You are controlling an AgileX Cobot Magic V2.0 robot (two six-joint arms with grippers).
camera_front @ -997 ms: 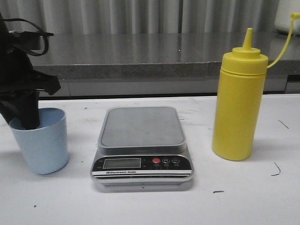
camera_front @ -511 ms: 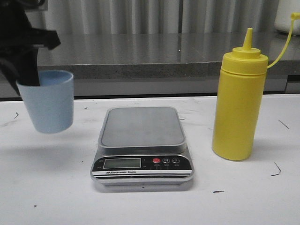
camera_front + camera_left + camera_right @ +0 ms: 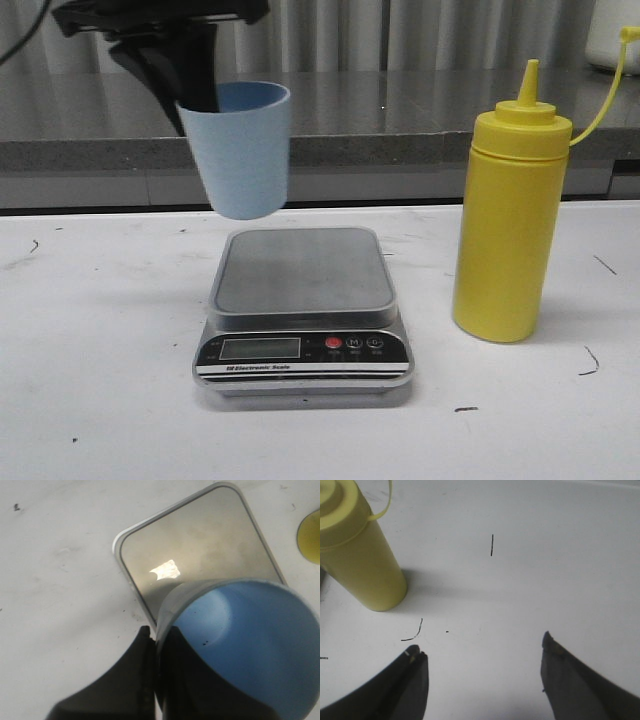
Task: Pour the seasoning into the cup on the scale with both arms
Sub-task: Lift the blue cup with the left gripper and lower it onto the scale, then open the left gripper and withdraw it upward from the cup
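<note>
Front view — left end effector [image 3: 200, 95] holds cup [image 3: 243, 150] above scale [image 3: 303, 310].

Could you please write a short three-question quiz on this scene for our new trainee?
1. True or false: the cup rests on the scale.
2. Which gripper is open with nothing between its fingers: A) left B) right?
3. Fill in: the bottle stands on the table, to the scale's ____ in the front view.

Key: 1. False; the left gripper holds it in the air above the scale's far left part. 2. B. 3. right.
</note>
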